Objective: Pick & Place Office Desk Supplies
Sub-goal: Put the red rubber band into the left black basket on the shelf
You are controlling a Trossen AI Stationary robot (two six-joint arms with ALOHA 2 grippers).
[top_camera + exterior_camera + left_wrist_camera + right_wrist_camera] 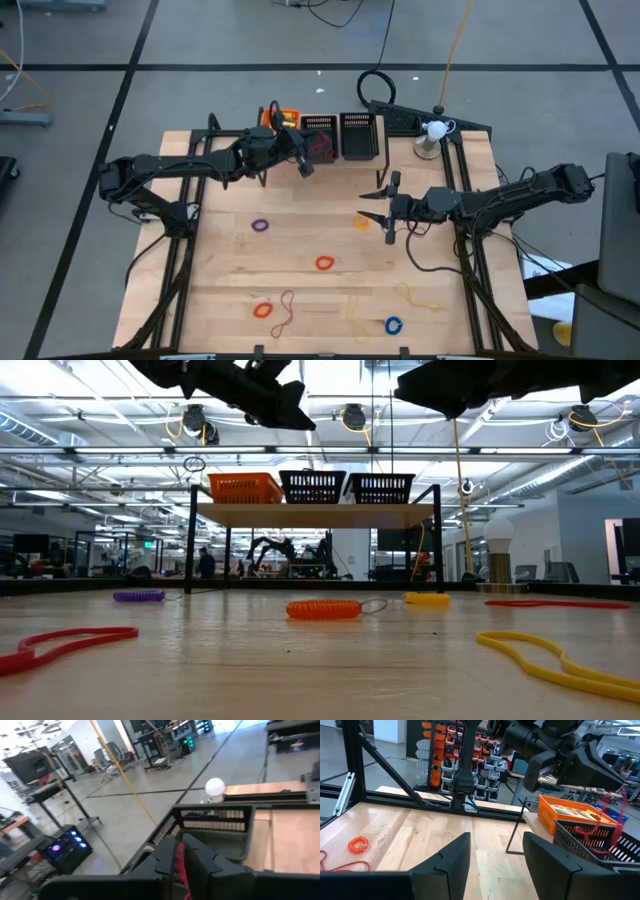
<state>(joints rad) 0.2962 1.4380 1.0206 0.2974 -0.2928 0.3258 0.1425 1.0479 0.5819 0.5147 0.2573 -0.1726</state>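
My left gripper [303, 165] hovers over the raised shelf at the table's far edge, above the first black mesh bin [318, 135], and is shut on a thin red band [179, 862]. That bin holds more red bands [587, 832]. The orange bin [283, 118] holds yellow-and-green boxes [575, 812]. My right gripper [378, 205] hangs open above the table's middle right, near a yellow ring [362, 222]. Purple [261, 225], orange [324, 263], red [262, 309] and blue [393, 325] rings lie flat on the table. My left gripper pinches the thin red band [179, 865] between its two fingers, which point slanting down toward the far edge. In the right wrist view the band [621, 812] hangs slack below the fingers toward the black mesh bin; whether its lower end touches the bin I cannot tell.
A second black mesh bin [357, 135] stands right of the first on the shelf. A white bulb lamp [433, 130] sits at the far right corner. A reddish-brown band [285, 315] and tan bands [420, 298] lie near the near edge. Dark frame rails run along both sides.
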